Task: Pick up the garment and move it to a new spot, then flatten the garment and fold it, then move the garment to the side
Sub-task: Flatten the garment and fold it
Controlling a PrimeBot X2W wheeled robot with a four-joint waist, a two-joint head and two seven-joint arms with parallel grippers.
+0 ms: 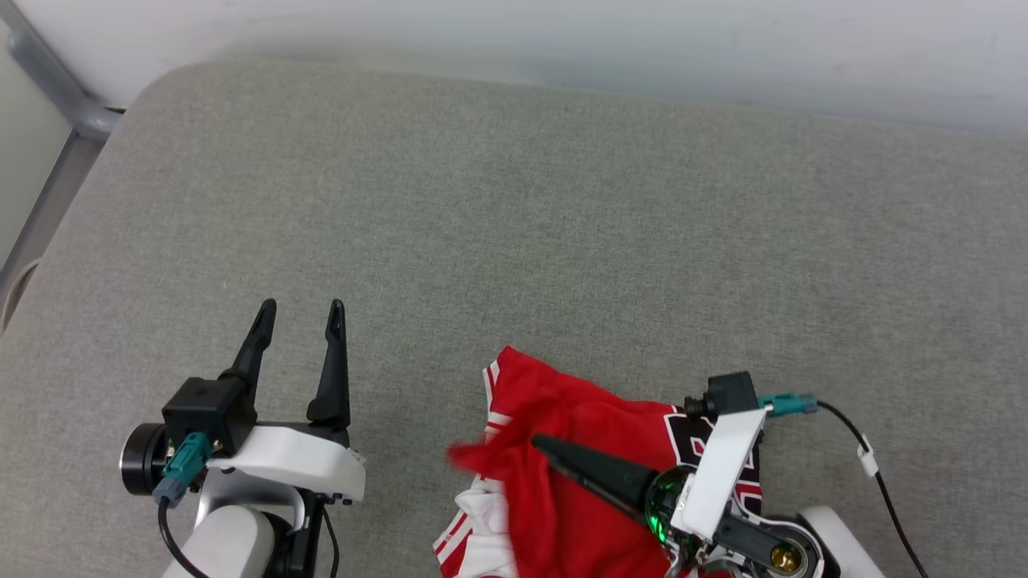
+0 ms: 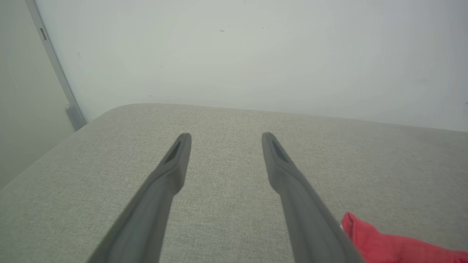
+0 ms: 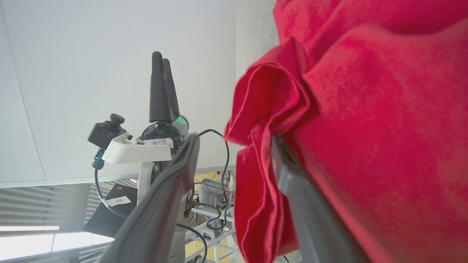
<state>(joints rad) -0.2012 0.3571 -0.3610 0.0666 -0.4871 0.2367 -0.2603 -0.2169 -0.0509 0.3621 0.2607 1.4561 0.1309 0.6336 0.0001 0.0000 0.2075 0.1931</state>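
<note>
A grey fabric-covered worktop (image 1: 514,225) runs up to a pale wall. The garment (image 1: 562,401), a bright red jersey, lies crumpled at the near edge, at about 5 o'clock in the head view. Red-and-white striped trim (image 1: 491,384) runs along its edge at 9 o'clock and a white panel (image 1: 480,514) sits at its 7 o'clock corner. A dark printed number (image 1: 689,443) is partly hidden by the right wrist.

The right gripper (image 3: 234,138) hovers over the jersey, pointing towards 10 o'clock. Its fingers are spread apart, not pinching. A loose red fold hangs in the gap and drapes over one finger (image 3: 292,182).

The left gripper (image 1: 301,309) hovers over bare fabric at about 9 o'clock from the garment, apart from it. Its fingers point to 12 o'clock, splayed wide and empty.
</note>
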